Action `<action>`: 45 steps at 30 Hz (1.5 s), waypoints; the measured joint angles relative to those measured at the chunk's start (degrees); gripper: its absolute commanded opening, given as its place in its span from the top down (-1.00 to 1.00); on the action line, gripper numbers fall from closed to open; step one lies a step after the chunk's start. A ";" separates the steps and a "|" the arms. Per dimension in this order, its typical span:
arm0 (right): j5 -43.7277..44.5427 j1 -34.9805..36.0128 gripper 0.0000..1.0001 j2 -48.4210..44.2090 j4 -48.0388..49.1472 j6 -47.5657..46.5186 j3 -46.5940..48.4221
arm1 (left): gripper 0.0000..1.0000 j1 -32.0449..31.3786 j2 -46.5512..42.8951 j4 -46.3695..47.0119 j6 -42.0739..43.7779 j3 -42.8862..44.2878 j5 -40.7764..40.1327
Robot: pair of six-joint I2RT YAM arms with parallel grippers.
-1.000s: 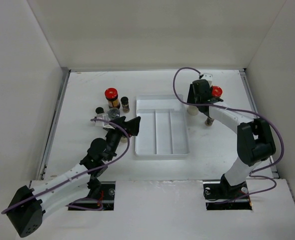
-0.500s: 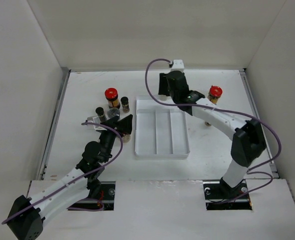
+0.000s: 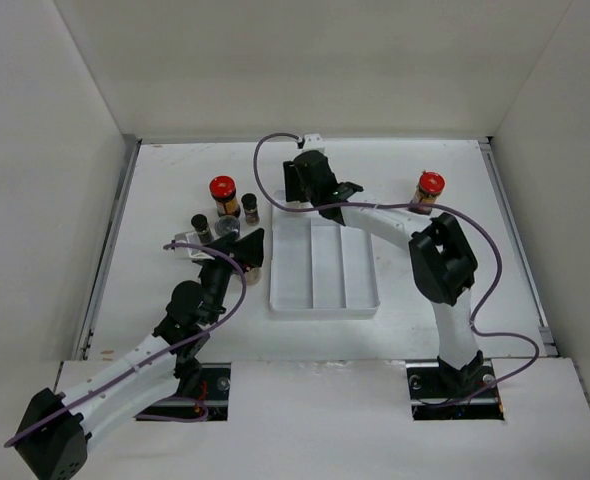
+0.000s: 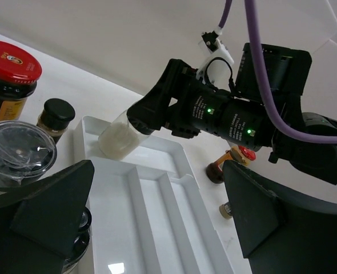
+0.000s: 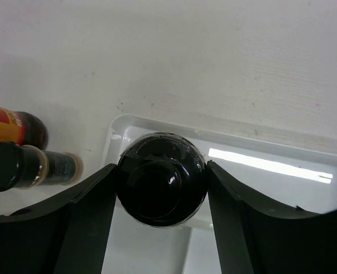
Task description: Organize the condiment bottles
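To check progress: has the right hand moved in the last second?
Yes. The right hand, holding a bottle, went left, to the white tray's far left corner.

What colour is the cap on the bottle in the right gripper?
Glossy black. The right wrist view shows it best, on the bottle held in the right gripper.

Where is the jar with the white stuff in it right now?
Left wrist view: the whitish jar is gripped by the right hand at the white tray's far left corner, close to a small black-capped bottle.
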 measured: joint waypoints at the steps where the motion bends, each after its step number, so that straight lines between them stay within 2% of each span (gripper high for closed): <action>1: -0.04 0.00 -0.05 0.50 0.00 0.00 0.17 | -1.00 0.00 0.20 -0.02 -0.07 0.00 0.02; 3: -0.09 0.02 -0.13 1.36 0.00 0.22 0.20 | -1.00 0.00 0.44 -0.02 -0.11 0.00 0.02; 7: -0.13 0.20 -0.47 2.08 -0.11 0.68 0.20 | -1.00 0.00 0.68 0.02 -0.31 0.00 0.02; 10: -0.13 0.46 -0.64 2.08 1.27 1.05 0.24 | -1.00 0.00 1.18 -0.02 -0.35 0.00 0.02; 15: -0.24 0.76 -0.76 1.07 1.88 1.09 -0.07 | -1.00 0.37 1.16 0.00 -0.44 0.00 0.04; 18: -0.17 0.61 -0.67 -4.04 2.78 0.96 -4.11 | -1.00 0.37 1.14 0.00 -0.50 0.00 0.04; 20: 0.09 0.07 -0.53 -10.47 3.93 1.07 -9.25 | -1.00 0.37 1.14 0.00 -0.52 0.00 0.04; 21: 0.39 -0.57 -0.43 -13.81 4.59 1.09 -11.80 | -1.00 0.37 1.16 0.00 -0.57 0.00 0.04; 24: 2.40 -5.11 0.09 -24.72 7.08 1.40 -20.22 | -1.00 0.37 1.29 0.00 -0.81 0.00 0.07; 26: 5.62 -10.58 0.15 -30.64 8.59 1.68 -25.24 | -1.00 0.37 1.33 0.00 -0.96 0.00 0.07; 27: 7.80 -13.62 0.11 -33.07 9.05 1.95 -27.71 | -1.00 0.37 1.36 0.00 -0.98 0.00 0.07; 28: 9.90 -16.37 -0.04 -34.71 9.31 2.05 -29.79 | -1.00 0.37 1.40 0.00 -1.05 0.00 0.07; 30: 14.25 -20.87 -0.54 -36.57 9.44 2.32 -33.40 | -1.00 0.37 1.57 0.00 -1.16 0.00 0.07; 31: 15.91 -22.51 -0.72 -36.70 9.35 2.14 -34.69 | -1.00 0.37 1.68 0.00 -1.20 0.00 0.09; 32: 16.87 -23.56 -0.80 -36.48 9.22 2.05 -35.54 | -1.00 0.39 1.79 0.00 -1.22 0.00 0.07; 38: 16.63 -27.74 -0.98 -30.25 8.07 1.36 -36.15 | -1.00 0.39 1.86 0.00 -1.38 0.00 0.07; 45: 10.34 -30.80 -0.97 -23.96 6.91 1.27 -33.51 | -1.00 0.39 1.88 0.00 -1.38 0.00 0.07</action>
